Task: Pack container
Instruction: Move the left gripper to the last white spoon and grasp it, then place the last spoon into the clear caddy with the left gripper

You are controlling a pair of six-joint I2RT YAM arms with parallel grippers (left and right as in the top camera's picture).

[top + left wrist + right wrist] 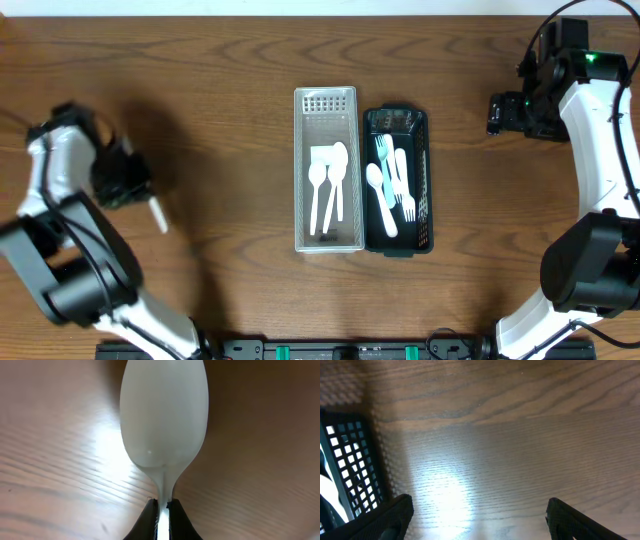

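My left gripper (pixel 140 198) is at the far left of the table, shut on the handle of a white plastic spoon (pixel 158 215). In the left wrist view the spoon's bowl (pixel 164 415) fills the frame above the closed jaws (pixel 163 510), over bare wood. A clear tray (pixel 303 170) at the centre holds white spoons (pixel 328 180). A black tray (pixel 425 190) to its right holds white and light blue forks and spoons (pixel 392 185). My right gripper (pixel 497 112) is open and empty, right of the black tray, whose mesh wall (pixel 350 465) shows in the right wrist view.
The two trays stand side by side at the table's centre. The front edge carries a black rail (pixel 340 350). Bare wood lies between my left gripper and the clear tray.
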